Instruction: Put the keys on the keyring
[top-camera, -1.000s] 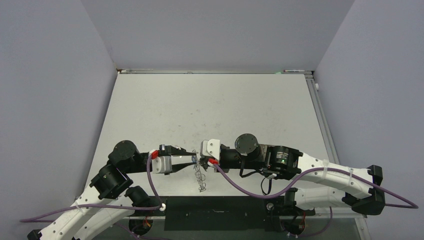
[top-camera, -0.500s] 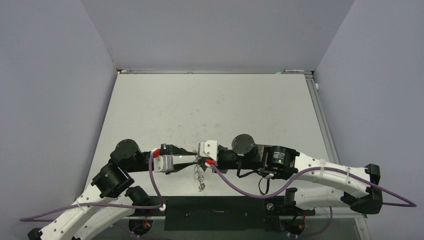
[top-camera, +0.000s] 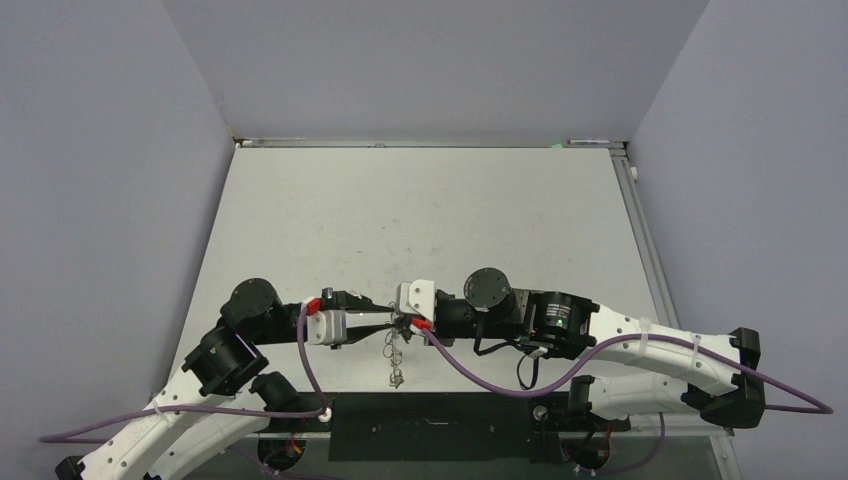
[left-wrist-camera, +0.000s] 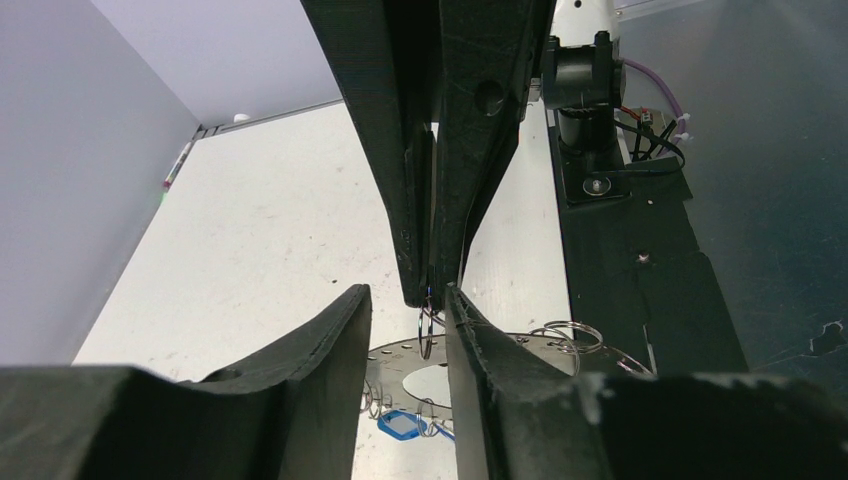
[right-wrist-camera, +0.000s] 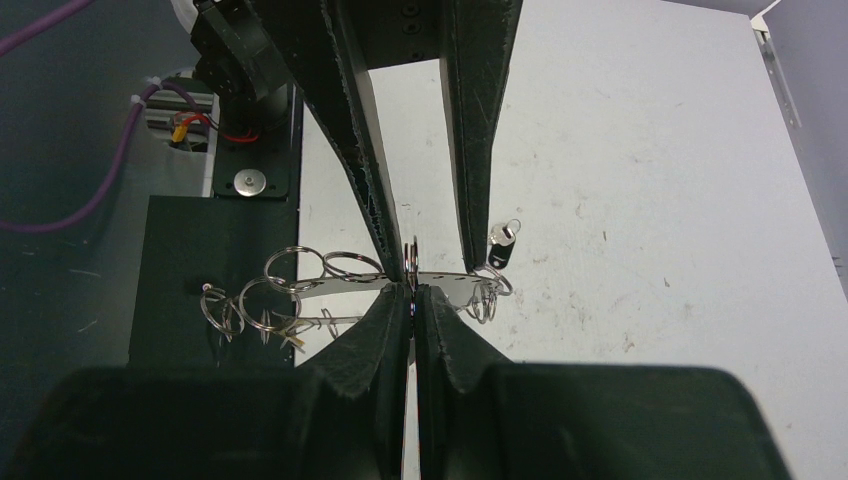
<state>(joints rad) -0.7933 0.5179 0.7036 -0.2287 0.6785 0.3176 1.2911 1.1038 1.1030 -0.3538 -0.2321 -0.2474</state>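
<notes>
Right pincer, clamped on one thin keyring loop, could let it slip; left pincer at 9 o'clock gapes partway, empty.

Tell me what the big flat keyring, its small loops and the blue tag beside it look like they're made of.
Keyring: likely metal, a flat silver sheet with punched holes and a dull sheen.
Loops: thin, bright wire that looks like steel and glints in the light.
Blue tag: probably plastic, with a glossy, even colour, but too small to be sure.
</notes>
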